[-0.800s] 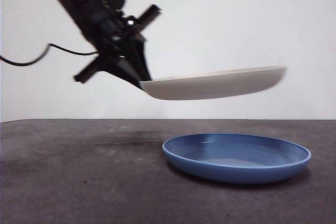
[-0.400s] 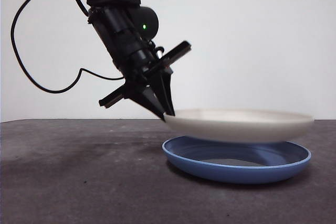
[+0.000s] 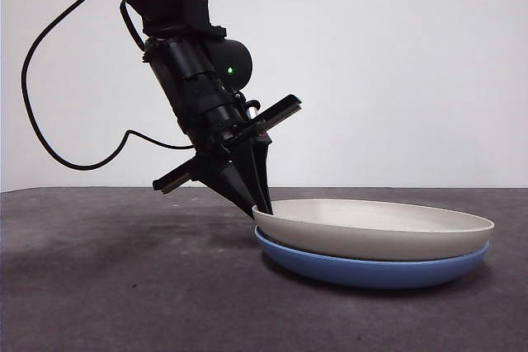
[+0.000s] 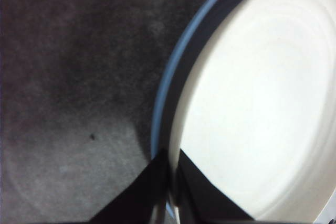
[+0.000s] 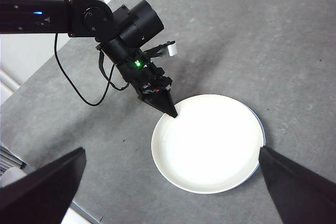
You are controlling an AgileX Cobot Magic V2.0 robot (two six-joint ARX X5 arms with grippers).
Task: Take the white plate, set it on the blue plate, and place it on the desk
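White plate (image 3: pixel 375 228), matte cream with a low rim, sits nested in the glossy blue plate (image 3: pixel 371 269); left hand (image 3: pixel 262 208) pinches its edge, right hand (image 5: pixel 173 182) spread wide above.

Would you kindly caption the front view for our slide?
Left gripper pinching the white plate by its rim, nested on the blue plate.

white plate (image 3: pixel 375 228): looking smooth, matte cream
blue plate (image 3: pixel 371 269): showing a glossy glaze
desk (image 3: pixel 124 286): appearing dull, mottled grey, faintly rough

Black arm (image 3: pixel 190 63), green light (image 3: pixel 229 71)
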